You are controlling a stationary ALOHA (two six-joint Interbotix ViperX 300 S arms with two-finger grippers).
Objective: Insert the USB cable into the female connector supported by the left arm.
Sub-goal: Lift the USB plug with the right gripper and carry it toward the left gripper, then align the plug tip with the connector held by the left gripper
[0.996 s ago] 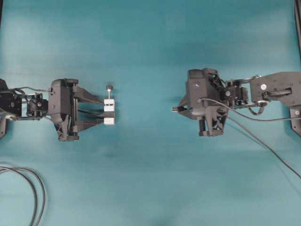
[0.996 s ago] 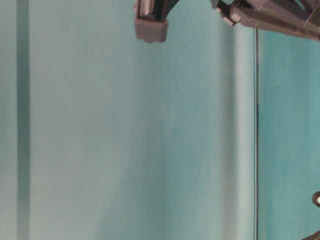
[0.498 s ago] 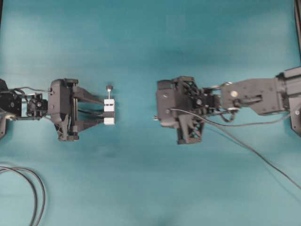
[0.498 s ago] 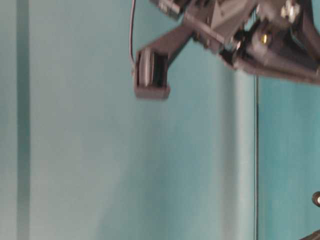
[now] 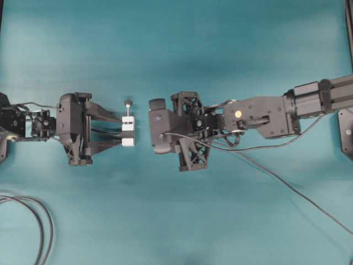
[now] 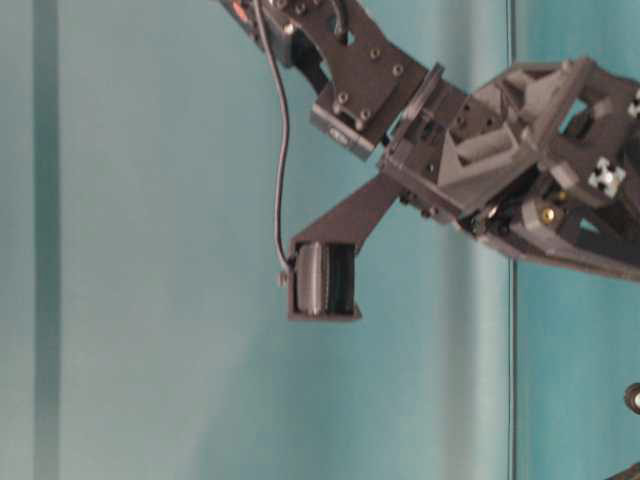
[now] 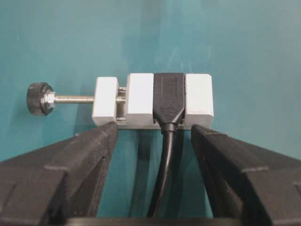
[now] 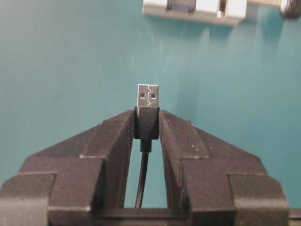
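The female connector (image 5: 128, 131), a white block with a black socket and a knob-topped pin, lies in front of my left gripper (image 5: 118, 131). In the left wrist view the block (image 7: 141, 99) touches both fingertips (image 7: 106, 134); the jaws stand wide apart, with the block's cable tail (image 7: 164, 169) between them. My right gripper (image 8: 146, 123) is shut on the USB cable's dark plug (image 8: 147, 117), silvery tip forward. The block (image 8: 207, 6) is ahead at the top edge of the right wrist view, a little to the right. Overhead, the right gripper (image 5: 156, 132) is just right of the block and hides the plug.
Thick black looped cables (image 5: 41, 221) lie at the front left. The thin USB cable (image 5: 298, 193) trails from the right gripper to the front right. The right arm (image 6: 480, 170) hangs over the teal mat in the table-level view.
My right arm has moved left across the mat with the plug, from about mid-right to close beside the white block. The left arm and the block have not moved.
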